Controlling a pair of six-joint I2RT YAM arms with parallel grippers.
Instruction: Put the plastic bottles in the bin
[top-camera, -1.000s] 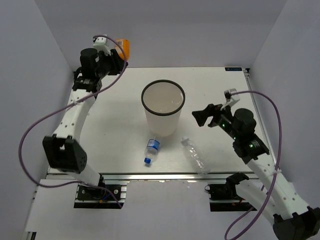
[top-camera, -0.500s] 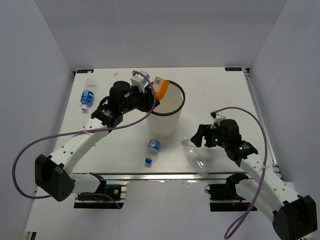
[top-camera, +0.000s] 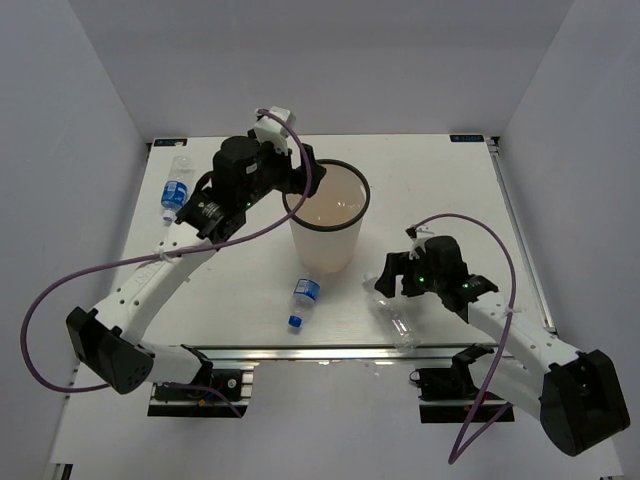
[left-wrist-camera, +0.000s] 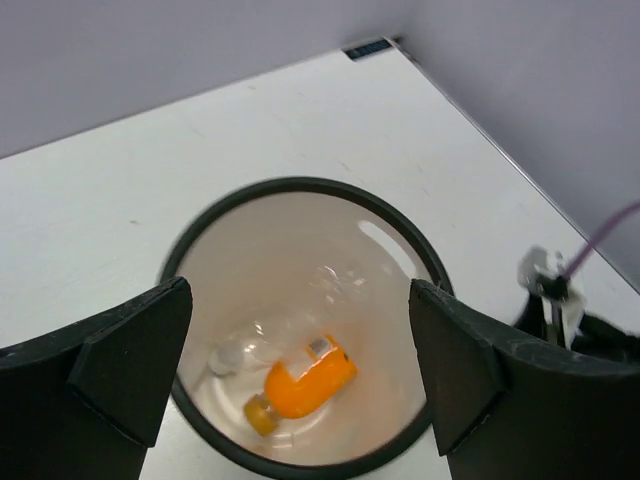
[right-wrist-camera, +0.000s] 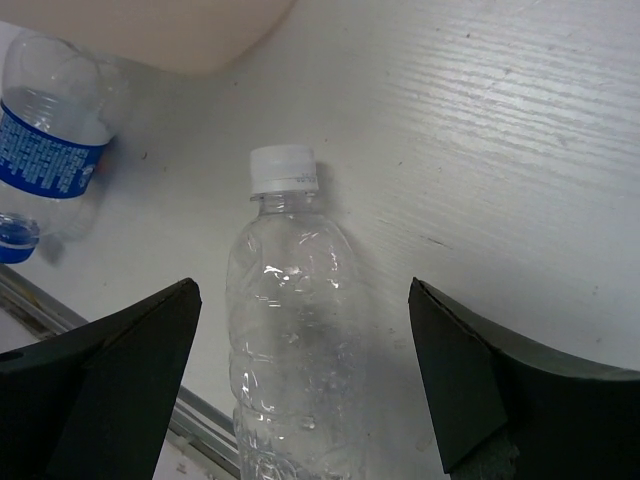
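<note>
- My left hand (left-wrist-camera: 300, 335) hangs released over the bin (left-wrist-camera: 300, 185); the orange bottle (left-wrist-camera: 305, 382) lies inside (beside another bottle (left-wrist-camera: 240, 352)).
- My right hand (right-wrist-camera: 300, 370), spread wide, straddles the clear bottle (right-wrist-camera: 290, 330) on the desk (right-wrist-camera: 520, 150).
- I'd lower squarely around its body, then clench gently; I expect it rolls easily.

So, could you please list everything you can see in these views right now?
bin: one, translucent white with a black rim, upright mid-table
orange bottle: one, orange, lying inside the bin
clear bottle in the bin: one, clear, beside the orange bottle
blue-labelled bottles: two, clear with blue labels, one at the table's far left, one lying in front of the bin
white-capped clear bottle: one, clear, lying near the front edge
table: one, white
left gripper: black, open, above the bin
right gripper: black, open, above the white-capped clear bottle
</note>
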